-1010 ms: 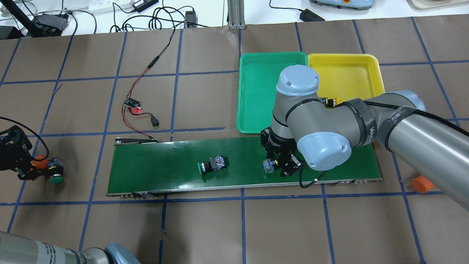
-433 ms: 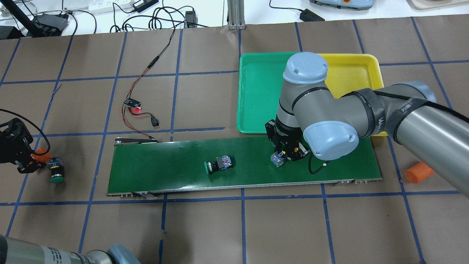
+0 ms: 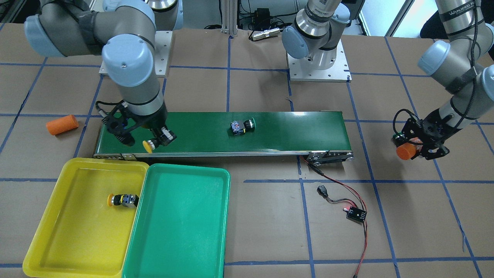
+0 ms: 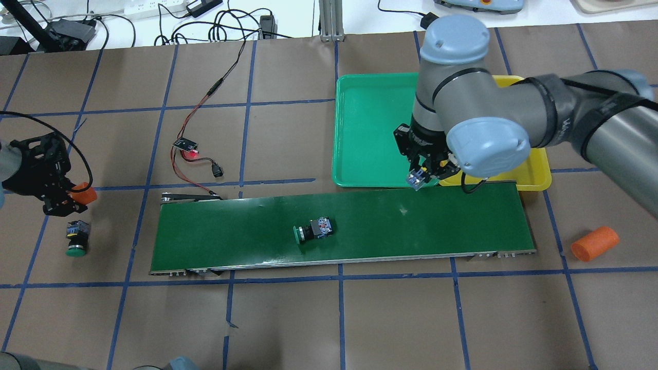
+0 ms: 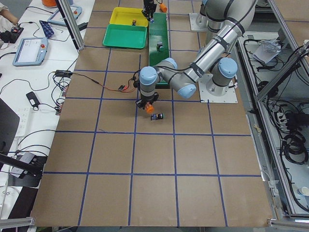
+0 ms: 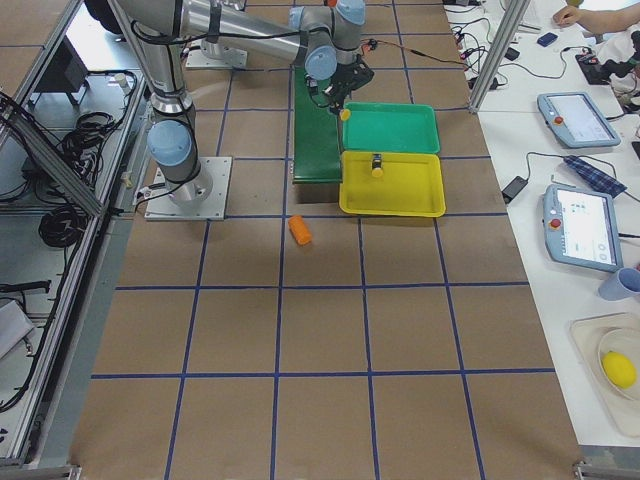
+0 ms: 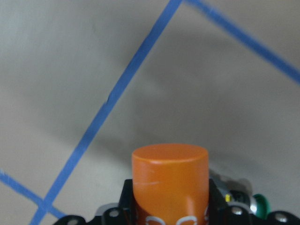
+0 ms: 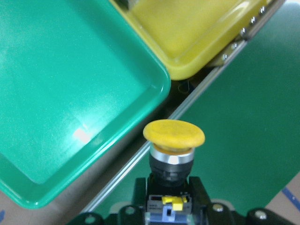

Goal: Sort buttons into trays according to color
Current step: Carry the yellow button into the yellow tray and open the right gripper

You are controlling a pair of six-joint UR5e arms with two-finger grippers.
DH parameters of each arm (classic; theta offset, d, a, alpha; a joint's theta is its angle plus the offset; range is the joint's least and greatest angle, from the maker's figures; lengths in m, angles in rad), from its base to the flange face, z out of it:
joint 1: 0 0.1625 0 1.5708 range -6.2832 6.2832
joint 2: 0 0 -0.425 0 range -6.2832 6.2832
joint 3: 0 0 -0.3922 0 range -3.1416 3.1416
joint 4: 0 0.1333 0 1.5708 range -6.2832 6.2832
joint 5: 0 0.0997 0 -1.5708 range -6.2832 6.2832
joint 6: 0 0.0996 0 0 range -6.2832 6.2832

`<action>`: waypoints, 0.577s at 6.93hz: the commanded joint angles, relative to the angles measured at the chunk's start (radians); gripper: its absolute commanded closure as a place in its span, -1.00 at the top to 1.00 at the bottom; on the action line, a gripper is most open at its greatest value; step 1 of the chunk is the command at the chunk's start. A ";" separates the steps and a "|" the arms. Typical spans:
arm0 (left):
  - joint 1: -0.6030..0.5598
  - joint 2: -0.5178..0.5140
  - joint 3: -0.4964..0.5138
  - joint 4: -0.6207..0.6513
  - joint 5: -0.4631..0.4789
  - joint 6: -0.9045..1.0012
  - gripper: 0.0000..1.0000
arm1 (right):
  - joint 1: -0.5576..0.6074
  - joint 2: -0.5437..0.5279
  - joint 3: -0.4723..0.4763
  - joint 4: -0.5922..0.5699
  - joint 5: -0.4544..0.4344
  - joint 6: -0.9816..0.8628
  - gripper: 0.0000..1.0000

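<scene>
My right gripper [image 4: 422, 173] is shut on a yellow-capped button [image 8: 173, 136] and holds it over the conveyor's far edge, at the joint between the green tray [image 4: 362, 128] and the yellow tray [image 4: 537, 174]. A second yellow button [image 3: 122, 200] lies in the yellow tray [image 3: 69, 227]. One green-capped button [image 4: 312, 230] lies on the belt. Another green-capped button [image 4: 77, 239] lies on the table at the far left. My left gripper [image 4: 72, 198] is shut on an orange cylinder [image 7: 169, 178] just beyond that button.
The dark-green conveyor belt [image 4: 236, 231] runs across the middle. A second orange cylinder [image 4: 595, 242] lies on the table right of the belt. A red-black cable with a small circuit board [image 4: 187, 145] lies beyond the belt's left end.
My right gripper lifted the yellow button off the belt and carried it toward the trays. My left gripper raised the orange cylinder away from the green button. The belt's green button drifted right.
</scene>
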 commanded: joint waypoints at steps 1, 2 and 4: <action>-0.277 0.055 0.012 -0.052 0.052 0.000 -0.77 | -0.161 0.089 -0.086 -0.033 -0.016 -0.268 -1.00; -0.380 0.078 0.012 -0.065 0.041 -0.008 -0.77 | -0.195 0.109 -0.136 -0.024 -0.017 -0.321 -1.00; -0.516 0.130 -0.078 -0.066 -0.003 -0.095 -0.77 | -0.227 0.178 -0.148 -0.034 -0.019 -0.469 -1.00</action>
